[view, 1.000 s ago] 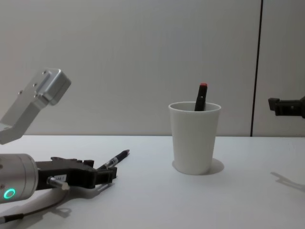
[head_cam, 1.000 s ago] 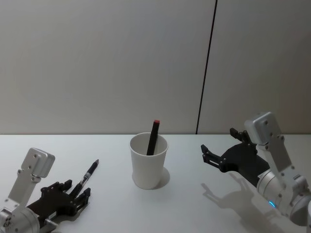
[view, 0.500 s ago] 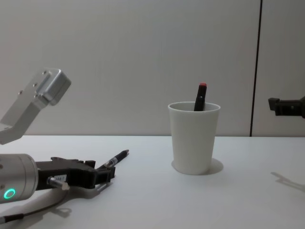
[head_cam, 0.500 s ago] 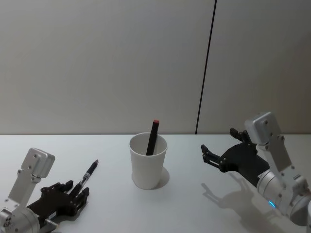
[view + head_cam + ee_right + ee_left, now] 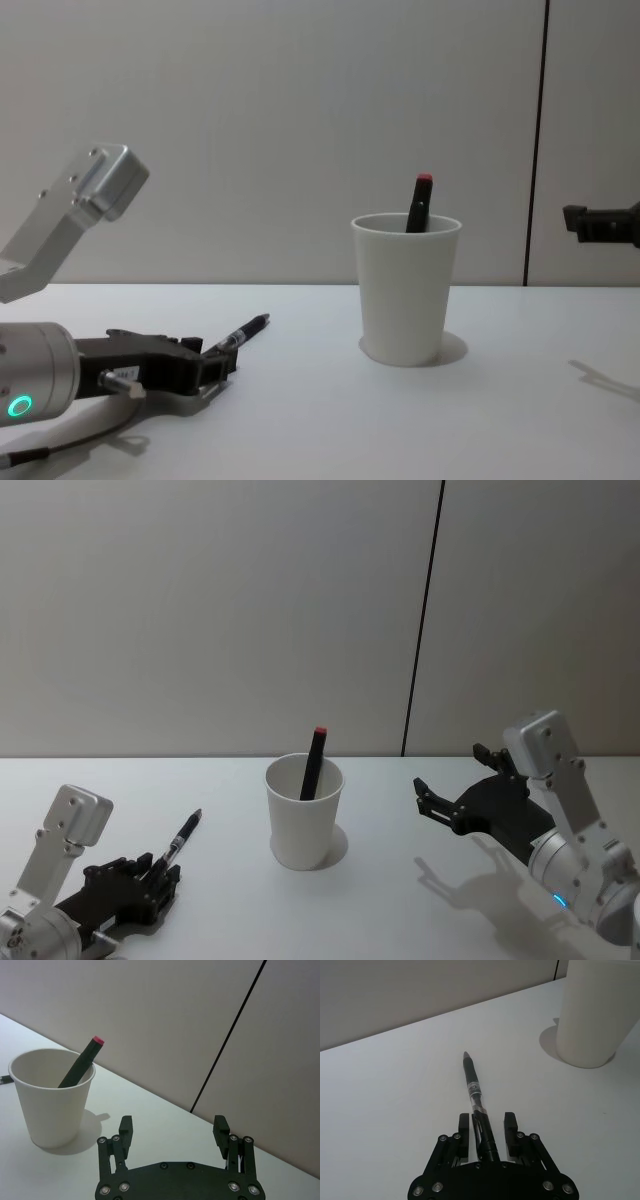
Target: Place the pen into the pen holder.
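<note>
Plainly the pen lies tail-first inside the spread left pincer, ungripped; the right pincer hangs spread.

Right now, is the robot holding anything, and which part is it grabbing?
Nothing yet. The left gripper is open around one end of the pen, with gaps on both sides. The right gripper is open and empty.

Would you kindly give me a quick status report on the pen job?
Left hand open, straddling the pen on the table. Right hand open, hovering right of the pen holder. Red-tipped marker already inside it. Nothing between pen and holder.
</note>
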Available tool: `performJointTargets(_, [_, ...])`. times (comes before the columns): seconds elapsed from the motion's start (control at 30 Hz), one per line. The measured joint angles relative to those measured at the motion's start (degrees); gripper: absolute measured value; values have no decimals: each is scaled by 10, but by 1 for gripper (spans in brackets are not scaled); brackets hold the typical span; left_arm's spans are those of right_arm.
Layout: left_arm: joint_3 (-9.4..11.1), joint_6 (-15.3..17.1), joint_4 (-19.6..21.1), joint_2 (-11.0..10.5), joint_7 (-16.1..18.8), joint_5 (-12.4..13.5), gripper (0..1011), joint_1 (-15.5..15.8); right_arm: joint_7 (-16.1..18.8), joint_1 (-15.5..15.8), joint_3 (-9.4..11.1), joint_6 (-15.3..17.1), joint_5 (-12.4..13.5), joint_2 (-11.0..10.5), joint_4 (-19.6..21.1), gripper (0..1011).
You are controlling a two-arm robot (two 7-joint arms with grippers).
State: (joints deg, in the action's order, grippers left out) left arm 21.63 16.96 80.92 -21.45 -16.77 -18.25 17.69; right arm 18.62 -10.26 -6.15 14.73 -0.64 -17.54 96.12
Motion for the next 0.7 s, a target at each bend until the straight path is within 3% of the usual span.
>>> performJointTargets(0.7, [0, 1, 0, 0, 0, 0, 292, 0, 0, 0, 0, 0, 0, 0, 0, 1001])
